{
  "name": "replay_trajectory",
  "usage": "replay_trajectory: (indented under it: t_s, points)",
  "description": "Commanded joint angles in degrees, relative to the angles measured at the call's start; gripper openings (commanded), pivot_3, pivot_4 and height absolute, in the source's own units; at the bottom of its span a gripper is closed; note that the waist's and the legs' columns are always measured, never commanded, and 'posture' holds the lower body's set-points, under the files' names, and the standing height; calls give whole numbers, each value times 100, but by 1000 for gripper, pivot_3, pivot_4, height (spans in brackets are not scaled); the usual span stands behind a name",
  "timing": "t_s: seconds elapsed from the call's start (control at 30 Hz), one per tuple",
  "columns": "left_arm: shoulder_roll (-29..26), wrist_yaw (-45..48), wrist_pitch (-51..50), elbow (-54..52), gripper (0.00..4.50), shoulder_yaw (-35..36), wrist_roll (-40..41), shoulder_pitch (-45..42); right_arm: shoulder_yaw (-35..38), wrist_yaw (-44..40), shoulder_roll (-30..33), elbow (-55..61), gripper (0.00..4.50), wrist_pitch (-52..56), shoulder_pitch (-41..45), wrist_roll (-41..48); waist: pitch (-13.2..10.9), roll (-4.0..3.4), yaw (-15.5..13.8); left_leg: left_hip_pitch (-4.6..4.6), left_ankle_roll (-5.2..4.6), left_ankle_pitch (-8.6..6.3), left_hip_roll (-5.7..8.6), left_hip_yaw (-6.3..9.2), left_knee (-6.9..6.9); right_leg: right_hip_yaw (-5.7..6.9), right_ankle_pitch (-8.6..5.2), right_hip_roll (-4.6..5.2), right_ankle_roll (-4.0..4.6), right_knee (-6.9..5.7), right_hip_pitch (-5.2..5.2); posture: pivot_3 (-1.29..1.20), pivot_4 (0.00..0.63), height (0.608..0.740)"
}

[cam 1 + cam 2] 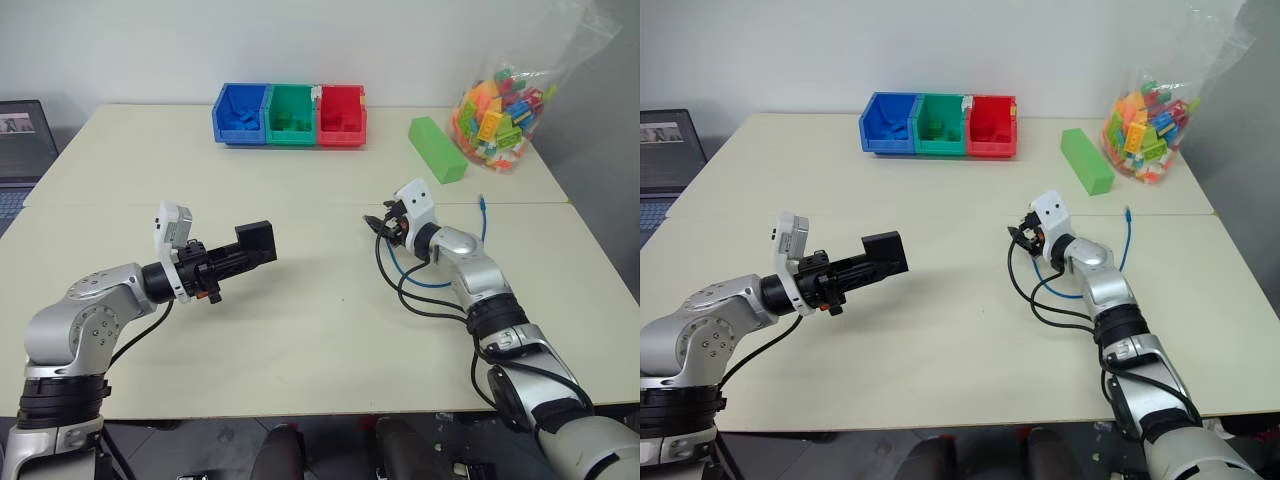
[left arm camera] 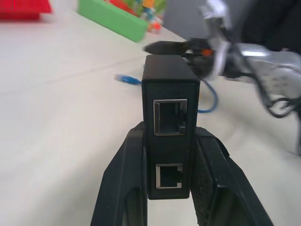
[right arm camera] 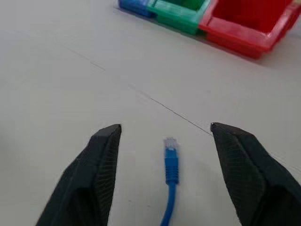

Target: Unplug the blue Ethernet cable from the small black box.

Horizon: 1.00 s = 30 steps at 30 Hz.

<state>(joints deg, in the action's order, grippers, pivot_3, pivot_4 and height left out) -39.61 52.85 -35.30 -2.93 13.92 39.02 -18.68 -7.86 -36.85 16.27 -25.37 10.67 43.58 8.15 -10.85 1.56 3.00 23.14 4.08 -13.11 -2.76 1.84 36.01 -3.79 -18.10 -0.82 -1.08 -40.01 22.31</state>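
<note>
My left gripper (image 1: 248, 253) is shut on the small black box (image 1: 255, 240) and holds it level above the table, left of centre. In the left wrist view the small black box (image 2: 170, 108) sits between the fingers (image 2: 123, 179), and both its ports face the camera with nothing in them. The blue Ethernet cable (image 1: 484, 215) lies loose on the table around my right arm. One plug (image 3: 170, 146) rests on the tabletop between the fingers of my right gripper (image 3: 164, 129), touching neither. My right gripper (image 1: 385, 222) is open.
Blue, green and red bins (image 1: 290, 113) stand in a row at the back. A green block (image 1: 437, 148) and a bag of coloured bricks (image 1: 500, 110) are at the back right. A laptop (image 1: 22, 150) sits at the far left. Black wires (image 1: 400, 290) loop beside my right forearm.
</note>
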Motion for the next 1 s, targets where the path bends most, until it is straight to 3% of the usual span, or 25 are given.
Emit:
replay_trajectory:
  t_s: [0.03,0.17,0.33,0.67,0.73,1.0]
  points:
    - [309,-655,976,310,798,143,-649,-181,-192,-923,83,1507,4111,595,-197,586,0,0,-7,1,0,0,-2,2,1,2,0,-1,0,1,0,0,150,740]
    - [882,-1666,2448,1237,798,268,-1516,-439,-472,-1048,-4,2573,4246,1241,-319,788,1,1,-21,-2,0,0,-2,5,4,6,1,-2,-2,-5,-1,0,150,740]
    - [1177,-1990,3326,2189,798,128,-2032,-427,-706,-987,-125,2977,4246,1639,-341,763,1,3,-34,-3,0,0,-1,5,5,5,2,-1,-3,-5,-1,0,150,740]
    - [1410,-1990,3757,3219,798,58,-2246,-482,-938,-851,11,3282,4246,2160,-237,524,2,3,-106,7,0,0,3,18,8,22,4,2,-5,-2,-1,0,150,740]
    - [1433,-1990,3736,3227,1506,69,-2221,-439,-937,-834,23,3313,4269,2195,-246,506,2,3,-104,7,0,0,3,18,8,22,4,2,-4,-3,-1,0,150,740]
    - [1475,-2007,3642,3086,3264,140,-2143,-307,-923,-892,76,3323,4269,2225,-240,459,2,3,-103,7,0,0,3,19,8,23,4,2,-5,-3,-2,0,150,740]
